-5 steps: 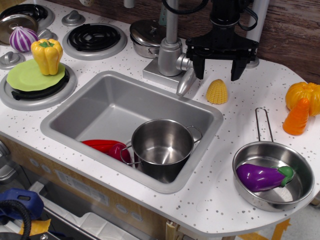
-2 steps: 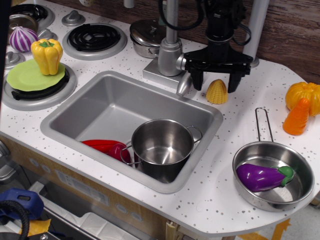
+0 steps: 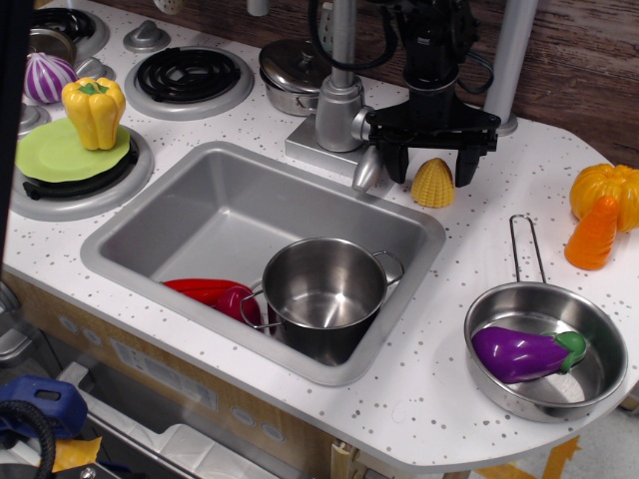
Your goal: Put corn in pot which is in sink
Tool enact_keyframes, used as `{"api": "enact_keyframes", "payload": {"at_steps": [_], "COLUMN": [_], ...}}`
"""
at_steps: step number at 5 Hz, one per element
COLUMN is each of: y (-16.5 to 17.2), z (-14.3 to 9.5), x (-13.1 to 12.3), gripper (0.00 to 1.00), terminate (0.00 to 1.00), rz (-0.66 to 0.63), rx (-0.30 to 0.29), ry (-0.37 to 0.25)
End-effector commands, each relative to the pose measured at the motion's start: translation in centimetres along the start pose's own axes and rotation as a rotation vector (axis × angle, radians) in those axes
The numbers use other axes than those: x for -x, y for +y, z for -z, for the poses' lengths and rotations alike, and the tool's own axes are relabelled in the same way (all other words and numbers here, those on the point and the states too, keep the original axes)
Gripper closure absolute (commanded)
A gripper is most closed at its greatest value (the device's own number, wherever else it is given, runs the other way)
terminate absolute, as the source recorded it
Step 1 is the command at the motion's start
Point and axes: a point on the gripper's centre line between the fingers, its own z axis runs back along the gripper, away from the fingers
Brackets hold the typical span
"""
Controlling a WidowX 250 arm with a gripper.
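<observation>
Hand (image 3: 432,168) open astride one corn (image 3: 433,184); one pot (image 3: 323,294) in sink (image 3: 215,205).

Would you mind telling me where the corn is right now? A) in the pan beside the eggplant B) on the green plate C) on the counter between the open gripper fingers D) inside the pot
C: the corn sits on the speckled counter right of the faucet, with the open gripper straddling it, and the pot in the sink holds nothing.
</observation>
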Motion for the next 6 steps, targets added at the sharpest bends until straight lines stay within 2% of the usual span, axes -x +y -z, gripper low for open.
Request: {"api": "enact_keyframes", "payload": {"at_steps": [1, 3, 5, 6], "y": [0.0, -0.2, -0.2, 0.1], "z": [-1.1, -1.3, -5.7, -6.6], "x": [-1.6, -1.3, -2.1, -1.7], "gripper": [1.00, 1.00, 1.00, 1.00], "terminate": [0.00, 0.00, 0.00, 0.00], "rz": [-0.047, -0.067, -0.029, -0.050], "rx": [0.035, 0.045, -0.079, -0.105], "ry": [-0.070, -0.100, -0.071, -0.052]}}
